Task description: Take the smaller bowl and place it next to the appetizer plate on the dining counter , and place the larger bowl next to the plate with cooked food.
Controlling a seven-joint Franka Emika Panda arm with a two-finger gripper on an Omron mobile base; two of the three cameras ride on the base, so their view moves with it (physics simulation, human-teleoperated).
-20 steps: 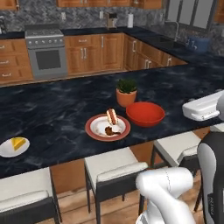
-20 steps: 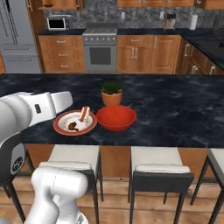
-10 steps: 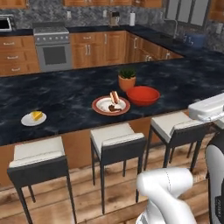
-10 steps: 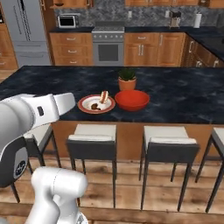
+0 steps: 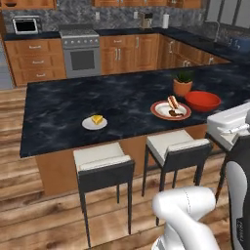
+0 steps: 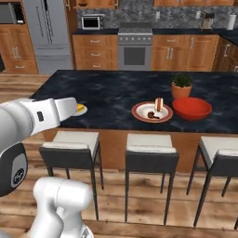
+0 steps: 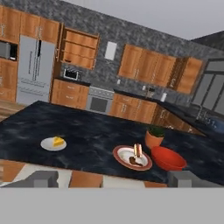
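Observation:
The larger bowl [image 5: 202,101] [image 6: 192,108] [image 7: 168,158], glossy red, sits on the dining counter [image 5: 63,105] [image 6: 116,90] [image 7: 87,131]. It is right beside the plate with cooked food [image 5: 170,110] [image 6: 152,112] [image 7: 132,157]. Further left lies the appetizer plate [image 5: 94,122] [image 7: 53,143] with its yellow wedge; my arm half hides it in the right base view. The smaller bowl is on the open cabinet shelf by the fridge. My gripper [image 7: 114,180] is open and holds nothing. It hangs back from the counter's near edge, its fingertips [image 7: 41,179] wide apart.
A potted plant [image 5: 182,84] [image 6: 181,86] [image 7: 154,136] stands just behind the red bowl. Padded stools [image 5: 102,163] [image 6: 151,148] line the counter's near side, over a wooden floor. A stove [image 5: 82,53] and a fridge [image 6: 46,35] stand along the back wall.
Both base views have pulled back and shifted along the counter, so the camera moved. The bowl and the plates lie where they were. The gripper stays open.

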